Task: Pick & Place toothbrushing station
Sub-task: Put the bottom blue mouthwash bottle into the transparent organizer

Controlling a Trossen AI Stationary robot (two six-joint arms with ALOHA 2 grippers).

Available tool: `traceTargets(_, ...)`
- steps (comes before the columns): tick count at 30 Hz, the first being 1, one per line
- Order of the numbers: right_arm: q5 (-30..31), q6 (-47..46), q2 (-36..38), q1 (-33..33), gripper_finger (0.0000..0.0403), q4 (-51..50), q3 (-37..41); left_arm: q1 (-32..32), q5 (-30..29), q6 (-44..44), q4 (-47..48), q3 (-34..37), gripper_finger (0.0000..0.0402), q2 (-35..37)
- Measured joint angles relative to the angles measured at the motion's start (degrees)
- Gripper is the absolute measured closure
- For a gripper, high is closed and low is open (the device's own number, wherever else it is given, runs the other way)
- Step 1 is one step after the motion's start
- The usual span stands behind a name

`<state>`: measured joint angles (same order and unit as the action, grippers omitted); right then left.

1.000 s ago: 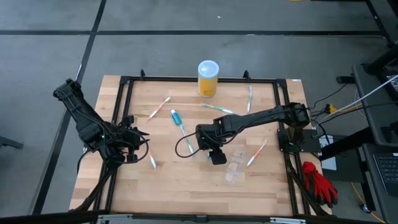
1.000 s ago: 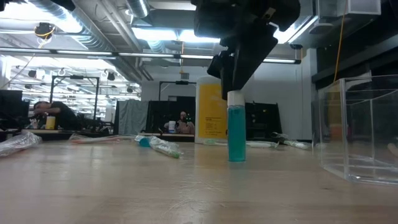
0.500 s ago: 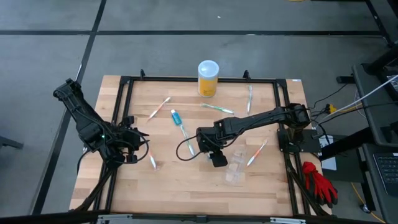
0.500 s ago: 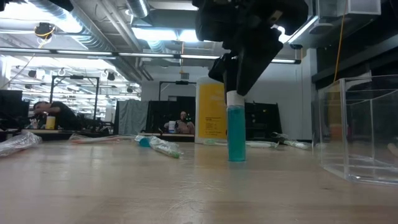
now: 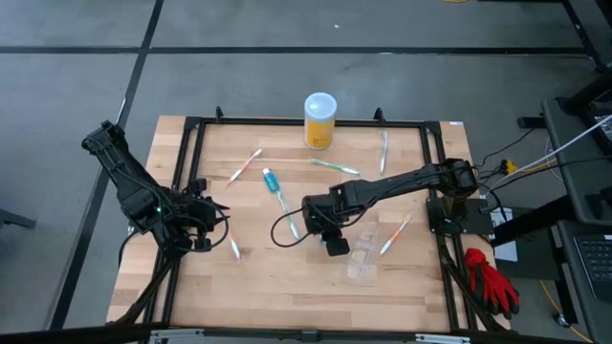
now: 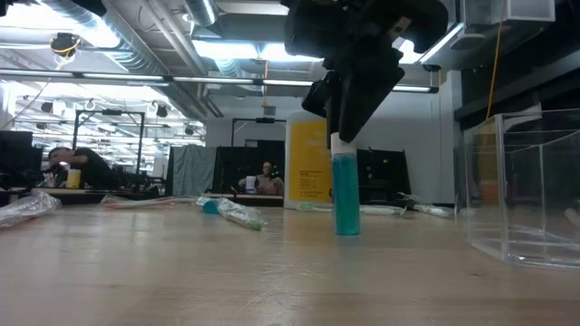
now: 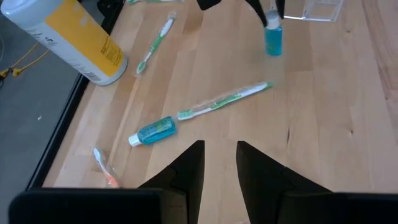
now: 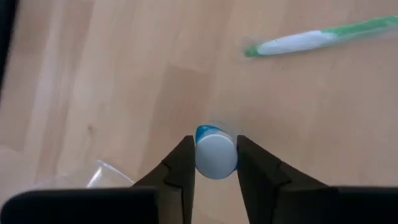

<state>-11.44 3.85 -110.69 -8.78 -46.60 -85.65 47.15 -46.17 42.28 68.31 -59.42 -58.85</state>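
- Two dark fingers of the right gripper [image 8: 211,163] pinch the white cap of a small teal-blue tube [image 6: 345,196], which stands upright with its base on the bench [image 5: 287,287] near the middle.
- We judge the grip by the cap is meant to keep the tube vertical for a clean lift or set-down; whether it is being released or picked up, we cannot tell.
- Just beside it, toward the right arm's side, sits the clear plastic cup [image 5: 362,256], seemingly the target for the station's items.
- From the left wrist view, the left gripper [image 7: 220,167] waits near the bench's left edge, its fingers set slightly apart and holding nothing.
- Ahead of it lie a second teal tube [image 7: 153,131] on its side and a green-and-white toothbrush [image 7: 224,101] flat on the wood.
- More slim toothbrushes [image 5: 336,166] lie scattered toward the far edge, near the yellow jar [image 5: 319,119], which is not part of the set.
- From overhead the right arm hides the held tube completely, and the cup is so transparent that its outline is faint.
- At bench height the cup is cut off at the right edge, and the fingertips blend into the dark gripper body.
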Motion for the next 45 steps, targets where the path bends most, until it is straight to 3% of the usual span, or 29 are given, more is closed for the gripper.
traceTargets(11, 4.23, -7.50, 9.87, -1.08, 0.0310, -17.09, -10.80, -0.01, -3.90, 6.60, -1.26, 0.00, 0.0311, 0.02)
traceTargets(15, 5.24, -11.90, 16.22, -6.06, 0.0301, -21.70, -7.48, -0.01, -5.76, 9.39, -1.31, 0.00, 0.0311, 0.11)
traceTargets(19, 8.80, -16.19, 21.15, -12.14, 0.0299, -19.17, -1.82, -0.60, -6.84, 10.51, -1.33, 0.00, 0.0311, 0.12)
traceTargets(28, 17.67, -22.74, 23.78, -20.65, 0.0299, -16.22, 5.45, -3.83, -6.51, 6.25, -7.55, 0.00, 0.0311, 0.13)
traceTargets(45, 18.58, -24.60, 23.71, -24.61, 0.0298, -6.96, 17.56, -11.21, -1.14, -2.31, -17.11, 0.00, 0.0311, 0.13)
